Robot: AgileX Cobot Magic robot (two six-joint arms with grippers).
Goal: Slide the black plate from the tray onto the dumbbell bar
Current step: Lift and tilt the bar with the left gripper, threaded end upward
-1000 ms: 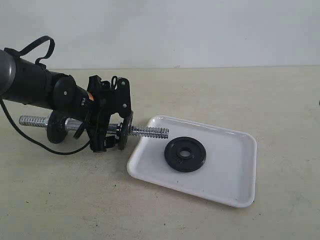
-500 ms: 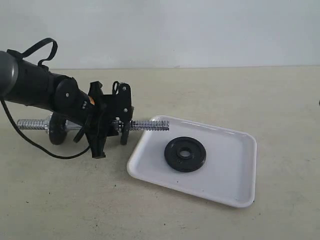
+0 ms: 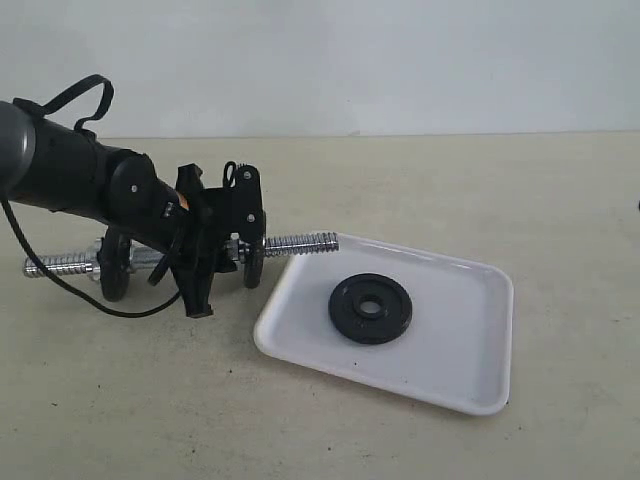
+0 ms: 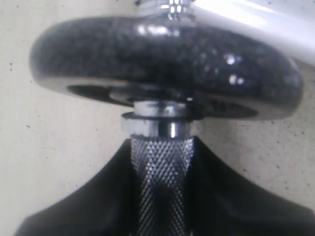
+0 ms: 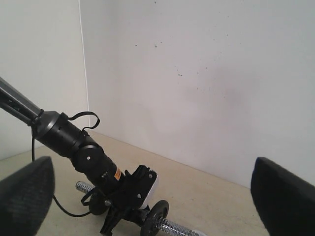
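Note:
One black plate (image 3: 370, 308) lies flat in the white tray (image 3: 470, 350), left of the tray's middle. The dumbbell bar (image 3: 298, 243) lies crosswise left of the tray, its threaded end reaching the tray's far left corner. It carries two black discs (image 3: 253, 262) (image 3: 113, 270). My left gripper (image 3: 205, 268) is shut on the bar's knurled middle (image 4: 160, 182), just behind one disc (image 4: 167, 64). My right gripper (image 5: 156, 194) hangs high and open, its pads (image 5: 24, 196) far apart, with nothing between them. It is out of the exterior view.
The left arm (image 3: 70, 170) and its cable (image 3: 60, 285) reach in from the left edge. A pale wall (image 3: 400, 60) closes off the back of the beige table (image 3: 400, 190). The tray's rim (image 4: 256, 24) shows beyond the disc in the left wrist view.
The left gripper has shifted a little lower. The bar's left end has dropped and its threaded right end has risen. The plate in the tray has not moved.

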